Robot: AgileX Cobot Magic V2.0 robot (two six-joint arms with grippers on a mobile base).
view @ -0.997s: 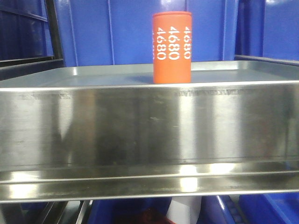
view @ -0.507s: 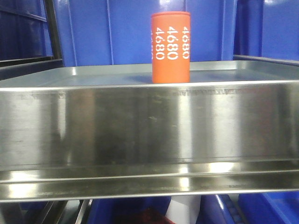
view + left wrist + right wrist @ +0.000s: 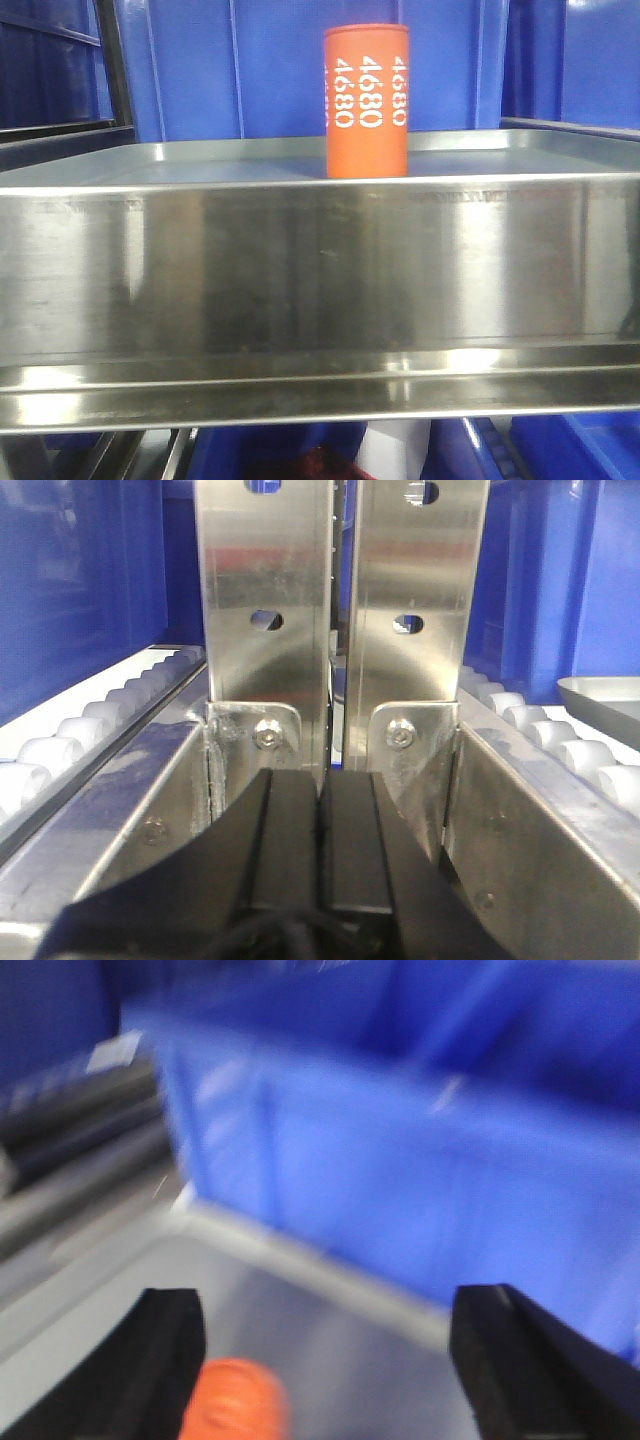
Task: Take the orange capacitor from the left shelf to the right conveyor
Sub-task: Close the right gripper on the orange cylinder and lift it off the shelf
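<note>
Orange capacitor stood upright on left shelf, ungrasped. Right gripper moved towards it, jaws spread wide, capacitor off-centre near one finger; view blurred. Left gripper clenched, empty. Approach step; next likely centre, lower, close.

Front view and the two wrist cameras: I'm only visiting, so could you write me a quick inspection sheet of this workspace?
Surface: left shelf, a shiny steel tray with a tall front lip.
Job's things: orange capacitor stands upright on the shelf, ungripped; right conveyor not in view.
Clutter: nothing seen.
Grippers: left gripper shut on nothing, facing steel brackets; right gripper open, view blurred, capacitor low beside one finger.
Cables: nothing seen.
Surroundings: blue bins behind the shelf; white rollers either side of the left gripper.
</note>
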